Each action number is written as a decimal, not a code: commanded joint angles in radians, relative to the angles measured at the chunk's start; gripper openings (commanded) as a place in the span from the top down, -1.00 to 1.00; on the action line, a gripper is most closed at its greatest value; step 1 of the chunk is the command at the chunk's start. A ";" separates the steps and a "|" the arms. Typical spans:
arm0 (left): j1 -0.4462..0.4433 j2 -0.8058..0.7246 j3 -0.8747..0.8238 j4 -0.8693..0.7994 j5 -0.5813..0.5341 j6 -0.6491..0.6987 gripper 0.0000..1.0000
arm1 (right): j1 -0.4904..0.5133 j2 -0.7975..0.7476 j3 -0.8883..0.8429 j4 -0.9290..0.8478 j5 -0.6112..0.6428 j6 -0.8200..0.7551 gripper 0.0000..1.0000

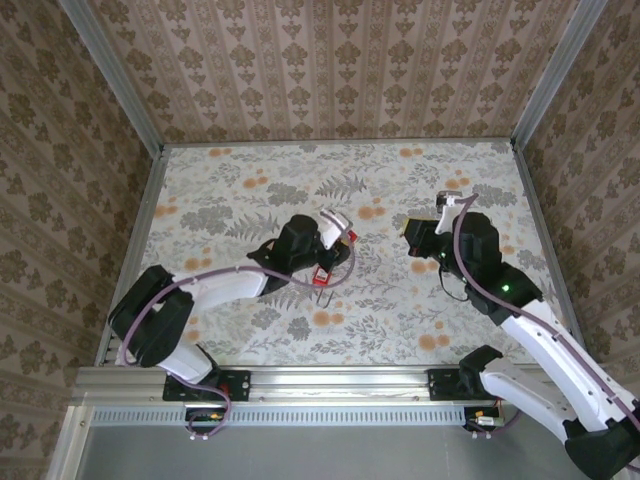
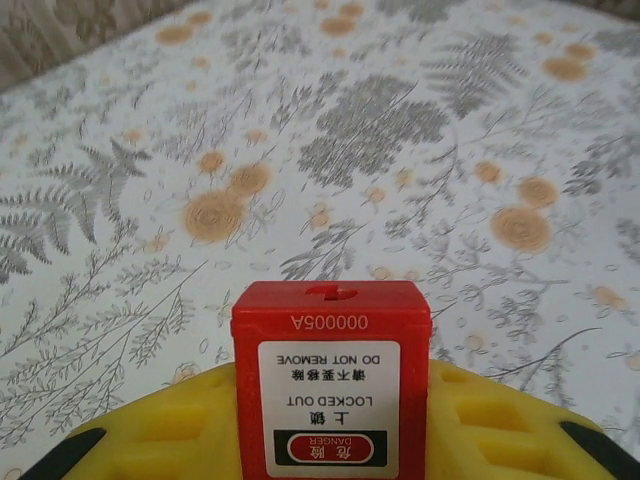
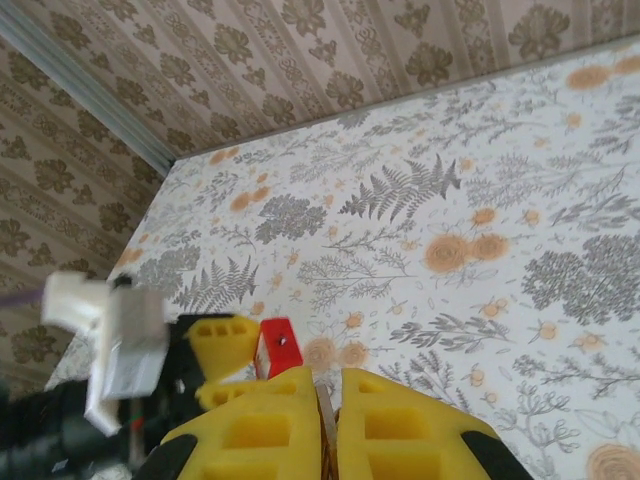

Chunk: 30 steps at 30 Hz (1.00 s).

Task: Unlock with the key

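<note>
Overhead, left-wrist and right-wrist views of two arms over a floral-patterned table (image 1: 250, 170) enclosed by wallpapered walls (image 1: 330, 60). The left arm reaches from the lower left of the overhead view to the centre, where the left gripper (image 1: 343, 240) pinches a red padlock (image 1: 351, 236) off the table surface. In the left-wrist view the padlock (image 2: 330, 370) stands at bottom centre, clamped between the two yellow fingers (image 2: 160, 430). Its white label, "LOCKED OUT, DO NOT REMOVE", reads upside down, and its slotted end points away from the camera, towards the top of the frame. The right arm enters from the lower right of the overhead view. The right gripper (image 1: 410, 238) sits right of centre, at about the same height in the frame as the padlock and apart from it, with bare table between them. In the right-wrist view the right gripper (image 3: 325, 385) has its yellow fingers (image 3: 400, 430) pressed almost together on a thin metal blade seen edge-on, the key (image 3: 322, 402). Just beyond them, in the lower left of that frame, the padlock (image 3: 280, 345) appears again beside one yellow finger of the left gripper (image 3: 225, 342).
</note>
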 commanded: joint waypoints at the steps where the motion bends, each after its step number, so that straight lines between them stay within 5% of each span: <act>1: -0.034 -0.081 -0.059 0.232 -0.005 0.035 0.33 | 0.009 0.031 0.009 0.075 -0.027 0.090 0.80; 11: -0.138 -0.148 -0.121 0.346 -0.083 0.162 0.35 | 0.071 0.095 0.048 0.131 -0.063 0.097 0.79; 30: -0.176 -0.148 -0.106 0.327 -0.111 0.215 0.36 | 0.129 0.155 0.060 0.166 -0.073 0.066 0.79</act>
